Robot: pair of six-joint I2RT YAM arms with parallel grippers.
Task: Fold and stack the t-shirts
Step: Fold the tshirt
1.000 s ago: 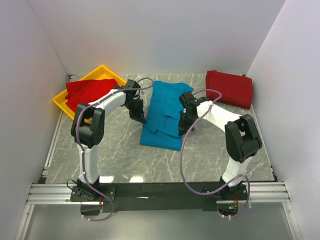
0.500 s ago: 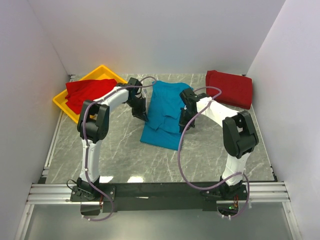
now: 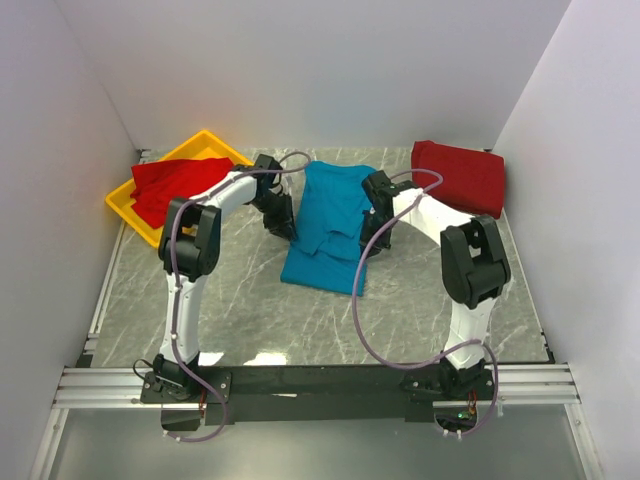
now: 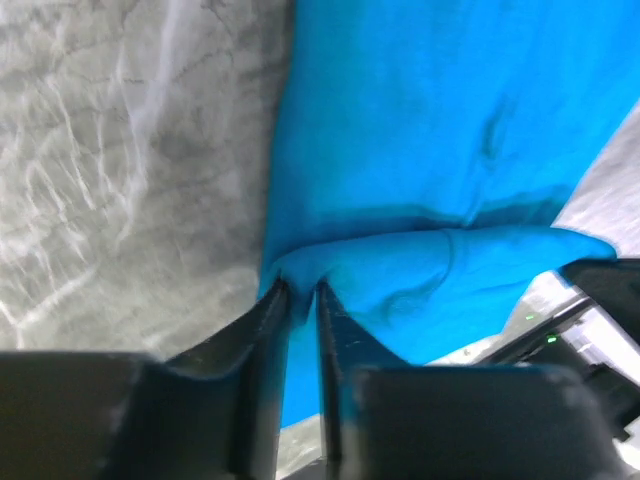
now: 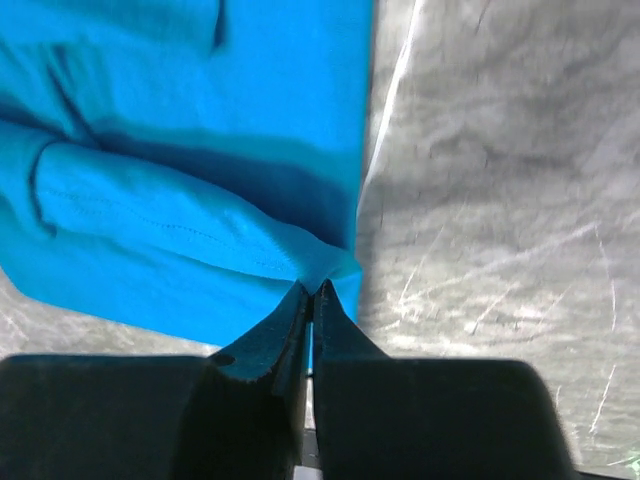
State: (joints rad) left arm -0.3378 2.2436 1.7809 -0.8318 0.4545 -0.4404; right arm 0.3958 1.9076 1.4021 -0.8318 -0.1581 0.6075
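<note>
Grey marble table (image 3: 250, 310) | teal-blue t-shirt (image 3: 335, 225) centre | left gripper (image 4: 298, 298) opens at its 9 o'clock edge, right gripper (image 5: 312, 293) pinches its 3 o'clock | risk: thin pinch may slip, skewing fold

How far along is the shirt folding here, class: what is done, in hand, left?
Done: one dark red t-shirt lies folded at the far right. In hand: the left pincer is opening to let go and the right pincer pinches an edge of the teal-blue t-shirt, mid-fold. Left: the bright red t-shirt heaped in the yellow tray, then stacking.
</note>
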